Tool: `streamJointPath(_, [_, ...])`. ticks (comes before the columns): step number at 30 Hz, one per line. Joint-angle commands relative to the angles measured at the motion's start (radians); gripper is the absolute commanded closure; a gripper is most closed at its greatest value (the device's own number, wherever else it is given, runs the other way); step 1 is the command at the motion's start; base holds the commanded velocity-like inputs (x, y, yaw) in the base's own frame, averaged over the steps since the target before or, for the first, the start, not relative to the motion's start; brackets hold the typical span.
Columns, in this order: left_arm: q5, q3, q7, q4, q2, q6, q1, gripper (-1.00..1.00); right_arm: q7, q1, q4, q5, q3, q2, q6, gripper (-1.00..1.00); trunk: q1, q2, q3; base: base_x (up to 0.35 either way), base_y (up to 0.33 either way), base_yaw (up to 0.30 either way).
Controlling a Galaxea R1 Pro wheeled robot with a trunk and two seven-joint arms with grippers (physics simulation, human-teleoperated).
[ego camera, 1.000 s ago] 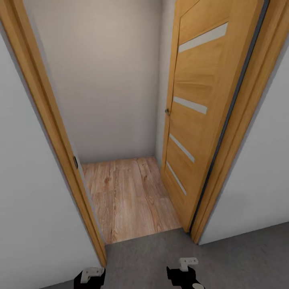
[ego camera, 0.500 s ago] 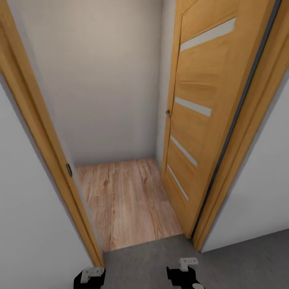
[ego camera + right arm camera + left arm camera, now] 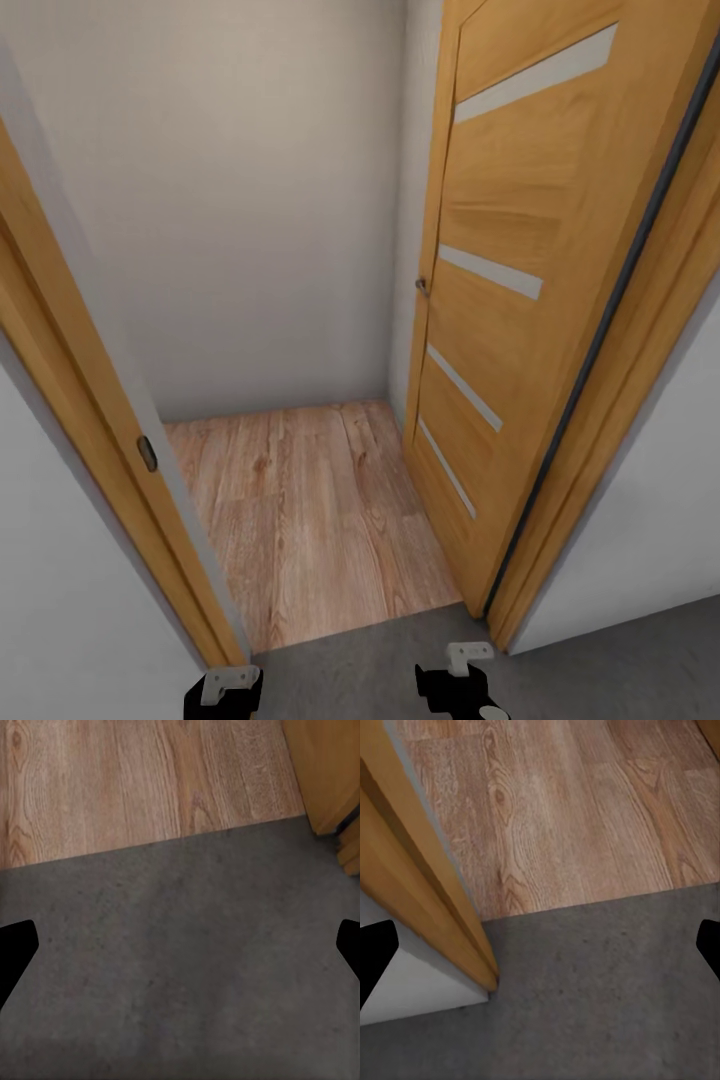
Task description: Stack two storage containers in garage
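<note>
where rough dark grey concrete floor (image 3: 400, 665) meets grained wood planks (image 3: 310, 510), open oak door (image 3: 510, 300) with pale slats, smooth cream wall (image 3: 250, 200), left gripper (image 3: 540, 952) and right gripper (image 3: 180, 952) both spread apart

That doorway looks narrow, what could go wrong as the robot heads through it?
The left door frame stands close beside the left gripper, so that arm might clip it. The open door leans into the passage on the right and could catch the right gripper. The wall just beyond leaves little room to turn.
</note>
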Motion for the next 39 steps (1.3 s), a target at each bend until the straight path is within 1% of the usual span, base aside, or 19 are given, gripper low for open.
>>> streamJointPath(1, [0.001,0.003,-0.002,0.001,0.0,-0.003,-0.001,-1.0,-0.002,-0.001,0.001,0.001,0.002,0.0,-0.003,-1.0,0.0,-0.001,-0.001,0.022,0.0,0.0])
streamJointPath(10, [0.001,0.003,-0.002,0.001,-0.001,-0.003,-0.001,-1.0,-0.002,-0.001,0.0,0.001,0.002,0.0,-0.004,-1.0,0.0,-0.001,-0.001,0.008,0.0,0.006])
streamJointPath(19, [0.001,0.003,-0.002,0.001,-0.001,-0.003,-0.001,-1.0,-0.002,-0.001,0.001,0.001,0.002,0.0,-0.004,-1.0,0.0,-0.001,-0.001,0.0,0.0,0.121])
streamJointPath(26, [0.001,0.003,-0.002,0.001,-0.001,-0.003,-0.001,-1.0,-0.002,-0.001,0.001,0.001,0.002,0.0,-0.004,-1.0,0.0,-0.001,-0.001,0.01,-0.024,0.041])
streamJointPath(39, [0.001,0.002,-0.002,0.001,-0.001,-0.003,-0.001,-1.0,-0.002,-0.001,0.001,0.001,0.002,0.0,-0.004,-1.0,0.0,-0.001,-0.001,0.149,-0.134,0.004])
